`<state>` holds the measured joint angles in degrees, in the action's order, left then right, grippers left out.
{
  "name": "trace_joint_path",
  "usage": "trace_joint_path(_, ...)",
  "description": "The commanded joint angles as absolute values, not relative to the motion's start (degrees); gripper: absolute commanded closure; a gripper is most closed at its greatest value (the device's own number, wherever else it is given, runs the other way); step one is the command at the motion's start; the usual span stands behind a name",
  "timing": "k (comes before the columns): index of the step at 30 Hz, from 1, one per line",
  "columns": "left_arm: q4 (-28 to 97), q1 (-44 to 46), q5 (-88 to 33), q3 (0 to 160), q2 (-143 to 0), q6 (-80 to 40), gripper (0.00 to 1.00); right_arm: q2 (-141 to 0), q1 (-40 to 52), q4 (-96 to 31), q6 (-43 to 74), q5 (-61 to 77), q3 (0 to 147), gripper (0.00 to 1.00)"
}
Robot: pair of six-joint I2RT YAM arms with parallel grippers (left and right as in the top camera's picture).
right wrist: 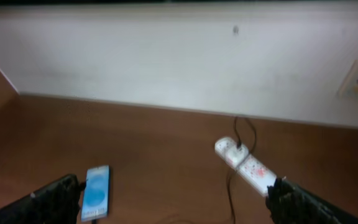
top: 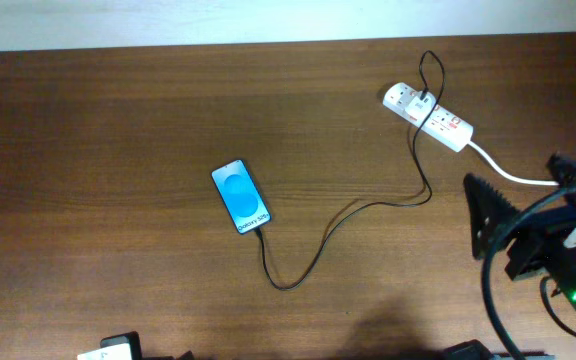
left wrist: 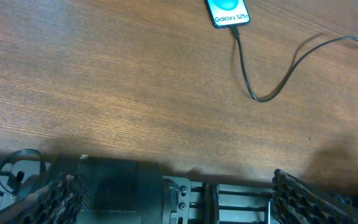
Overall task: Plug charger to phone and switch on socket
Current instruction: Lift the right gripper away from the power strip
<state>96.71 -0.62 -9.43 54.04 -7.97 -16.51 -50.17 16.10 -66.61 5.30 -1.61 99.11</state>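
Note:
The phone (top: 240, 196) lies face up near the table's middle, its blue screen lit. The charger (top: 368, 207), a thin black cable, runs from the phone's lower end in a loop to the socket (top: 438, 120) at the back right, where it is plugged in. In the left wrist view the cable tip (left wrist: 235, 30) meets the phone (left wrist: 227, 11). My right gripper (right wrist: 176, 208) hangs open above the table's right side, with the phone (right wrist: 96, 193) and socket (right wrist: 247, 165) ahead of it. My left gripper (left wrist: 173, 199) stands open at the near edge, holding nothing.
A thick white cord (top: 508, 175) leads from the socket off to the right, under the right arm (top: 568, 250). A pale wall (right wrist: 179, 56) rises behind the table's far edge. Bare wood (top: 88, 180) spreads left of the phone.

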Motion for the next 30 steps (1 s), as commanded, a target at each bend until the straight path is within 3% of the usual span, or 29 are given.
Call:
trace_joint_path(1,96.7,-0.9,-9.6,54.1,-7.8,-17.1,0.01,-50.2,16.5,-67.8,4.7,-2.0,99.3,0.02)
trace_joint_path(18,96.7,-0.9,-9.6,54.1,-7.8,-17.1,0.01,-49.6,15.0,-68.8,4.7,-1.9,99.3,0.02)
trace_joint_path(24,96.7,-0.9,-9.6,54.1,-7.8,-17.1,0.01,-39.7,2.8,-68.8,4.7,-1.9,99.2,0.02)
trace_joint_path(30,96.7,-0.9,-9.6,54.1,-7.8,-17.1,0.01,-27.1,1.2,-68.8,4.7,-2.0,93.5,0.02)
